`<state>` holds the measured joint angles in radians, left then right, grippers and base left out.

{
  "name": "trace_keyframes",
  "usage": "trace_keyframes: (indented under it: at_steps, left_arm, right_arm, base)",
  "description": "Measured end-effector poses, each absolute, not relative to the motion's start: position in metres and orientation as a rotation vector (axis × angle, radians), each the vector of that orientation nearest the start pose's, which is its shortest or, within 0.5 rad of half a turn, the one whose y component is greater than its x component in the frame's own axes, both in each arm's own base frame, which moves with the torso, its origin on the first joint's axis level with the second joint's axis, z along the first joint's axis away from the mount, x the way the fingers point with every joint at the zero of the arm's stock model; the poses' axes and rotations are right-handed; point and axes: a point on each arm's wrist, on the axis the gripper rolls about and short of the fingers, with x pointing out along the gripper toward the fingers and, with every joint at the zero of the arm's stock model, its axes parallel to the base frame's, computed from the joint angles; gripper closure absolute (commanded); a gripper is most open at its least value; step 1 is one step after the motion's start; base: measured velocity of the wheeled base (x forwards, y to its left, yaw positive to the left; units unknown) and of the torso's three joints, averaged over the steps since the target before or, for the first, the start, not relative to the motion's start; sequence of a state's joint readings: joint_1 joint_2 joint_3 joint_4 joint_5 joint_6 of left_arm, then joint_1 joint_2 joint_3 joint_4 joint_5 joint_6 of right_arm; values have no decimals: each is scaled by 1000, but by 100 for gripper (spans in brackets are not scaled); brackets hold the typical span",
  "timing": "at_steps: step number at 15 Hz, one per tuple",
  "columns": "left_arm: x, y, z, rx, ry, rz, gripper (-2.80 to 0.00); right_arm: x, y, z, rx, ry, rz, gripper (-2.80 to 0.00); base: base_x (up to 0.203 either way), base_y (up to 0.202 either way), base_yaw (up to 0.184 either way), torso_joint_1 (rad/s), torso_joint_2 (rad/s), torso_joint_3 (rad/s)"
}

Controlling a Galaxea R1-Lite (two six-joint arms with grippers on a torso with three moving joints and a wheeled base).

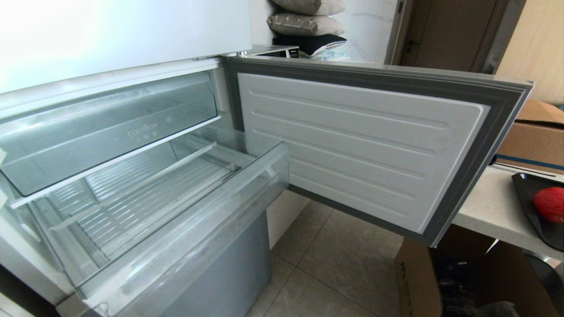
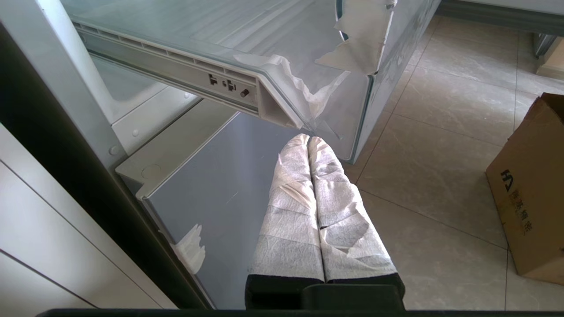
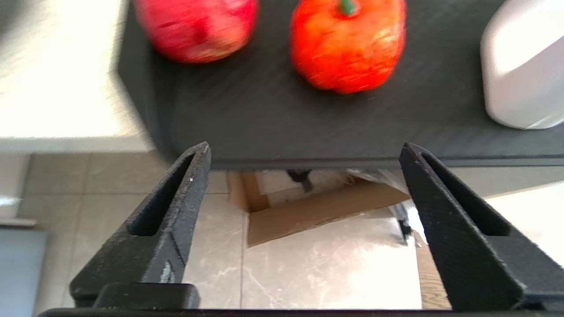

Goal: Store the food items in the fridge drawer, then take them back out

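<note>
With fridge drawer (image 1: 176, 207) pulled out, bare: storing step starting. Right gripper (image 3: 304, 154) spread wide, empty, near tray (image 3: 273, 119) edge; next, reach pumpkin-like fruit (image 3: 348, 48) or apple (image 3: 196, 26). Left gripper (image 2: 308, 141) pressed together, parked beside drawer.

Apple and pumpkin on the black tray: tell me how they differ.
The apple is red and smooth; the pumpkin is bright orange and bumpy. The pumpkin shows a green stem on top; the apple shows none. The pumpkin sits nearer the white container. Both rest on the black tray, untouched.
</note>
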<state>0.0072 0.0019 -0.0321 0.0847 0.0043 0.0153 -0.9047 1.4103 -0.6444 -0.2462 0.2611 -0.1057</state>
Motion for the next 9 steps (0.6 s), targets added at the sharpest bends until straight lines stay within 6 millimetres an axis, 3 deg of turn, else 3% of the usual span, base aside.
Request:
trace_keyframes:
  at_steps: [9]
  left_arm:
    - [-25,0,76,15,55,11,0]
  right_arm:
    - [155,-232,173,203,497,-671,-280]
  base:
    - [0,0,0,0,0,0]
